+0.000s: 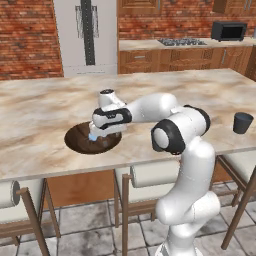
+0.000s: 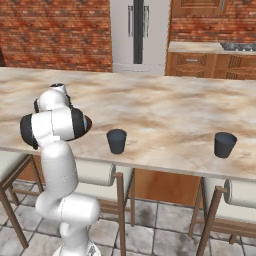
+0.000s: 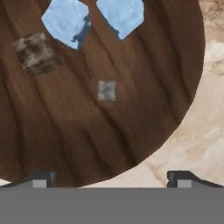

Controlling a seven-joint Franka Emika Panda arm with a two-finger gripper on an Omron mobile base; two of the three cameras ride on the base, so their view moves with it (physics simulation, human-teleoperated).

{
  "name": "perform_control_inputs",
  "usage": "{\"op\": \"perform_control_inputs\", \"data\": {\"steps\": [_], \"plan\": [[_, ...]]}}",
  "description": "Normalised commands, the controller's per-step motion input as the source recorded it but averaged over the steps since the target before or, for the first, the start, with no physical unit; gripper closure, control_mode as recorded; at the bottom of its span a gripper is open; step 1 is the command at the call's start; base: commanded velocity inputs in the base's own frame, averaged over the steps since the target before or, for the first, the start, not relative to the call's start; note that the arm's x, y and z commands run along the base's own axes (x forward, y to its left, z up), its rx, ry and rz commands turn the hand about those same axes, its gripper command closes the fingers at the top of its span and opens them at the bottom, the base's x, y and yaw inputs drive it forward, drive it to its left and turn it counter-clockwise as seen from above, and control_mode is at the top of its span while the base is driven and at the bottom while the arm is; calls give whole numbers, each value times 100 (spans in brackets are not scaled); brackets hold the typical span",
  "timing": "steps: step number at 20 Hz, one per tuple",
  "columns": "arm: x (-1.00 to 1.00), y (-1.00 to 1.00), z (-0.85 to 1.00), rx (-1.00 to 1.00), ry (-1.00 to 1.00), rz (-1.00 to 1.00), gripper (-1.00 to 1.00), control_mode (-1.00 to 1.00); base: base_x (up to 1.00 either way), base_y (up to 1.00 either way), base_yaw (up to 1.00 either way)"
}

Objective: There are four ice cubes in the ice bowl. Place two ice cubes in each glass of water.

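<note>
You have the gripper (image 1: 93,134) hanging low over the ice bowl (image 1: 75,140), which sits on the marble counter (image 1: 45,107) toward its near edge, left of the arm's elbow in the left base view. In the hand view the two finger tips (image 3: 41,179) stand wide apart at the bottom with nothing between them, so the jaws are released and empty. The bowl's wood grain (image 3: 87,122) runs from the upper left toward the lower right of that view, and its round rim curves down the right side, with bare marble beyond it. Two ice cubes lie at the top of the hand view, just beside each other: the left cube (image 3: 66,22) is turned so a corner points down toward the fingers, and the right cube (image 3: 121,16) is likewise set on the diagonal, its upper part cut off by the frame edge. Being cubes, they show you no long axis. A pale blue glint (image 1: 93,137) shows under the hand in the left base view. The two glasses stand well apart along the counter's near edge: one glass (image 2: 116,141) close to the arm, the other glass (image 2: 225,144) far to the right.
</note>
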Motion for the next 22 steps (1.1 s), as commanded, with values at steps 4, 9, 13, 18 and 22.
{"op": "perform_control_inputs", "data": {"steps": [4,9,13,18,22], "plan": [[32,14,-37,-3,0,0,-100,-100,0,0,0],[29,11,-36,-2,0,0,-100,-100,0,0,0],[41,3,-33,-4,0,0,-100,-100,0,0,0],[44,2,-30,-4,0,0,-100,-100,0,0,0],[37,2,-29,-2,0,0,-100,-100,0,0,0]]}}
